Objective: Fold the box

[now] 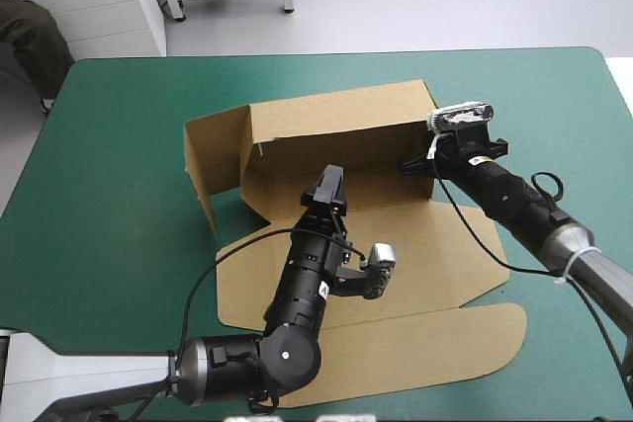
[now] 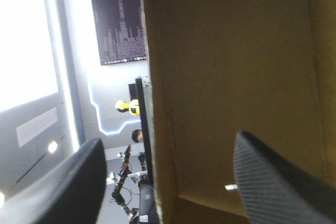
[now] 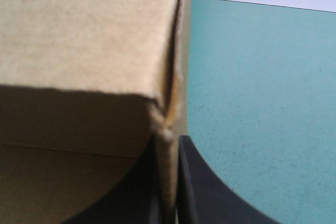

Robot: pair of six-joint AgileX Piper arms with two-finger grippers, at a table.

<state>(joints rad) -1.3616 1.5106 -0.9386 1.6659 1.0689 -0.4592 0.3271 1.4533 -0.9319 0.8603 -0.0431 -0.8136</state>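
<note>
Mid-table on the cover (image 1: 119, 244) sits the box (image 1: 336, 130), its far wall and left flap raised and its front panels flat. The right gripper (image 3: 168, 142) pinches the right end wall's edge, while the left gripper (image 2: 168, 140) hangs spread, close before the far wall.

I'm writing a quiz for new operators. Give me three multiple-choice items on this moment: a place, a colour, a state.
1. Where does the right gripper hold the box? A the raised wall at its right end; B its flat front flap; C its left wall.
2. The table cover is: A red; B teal-green; C white.
3. The left gripper is: A open; B shut on the box; C out of view.
Key: 1 A, its fingers pinch that wall's edge. 2 B, seen all around the box. 3 A, its fingers stand apart.
</note>
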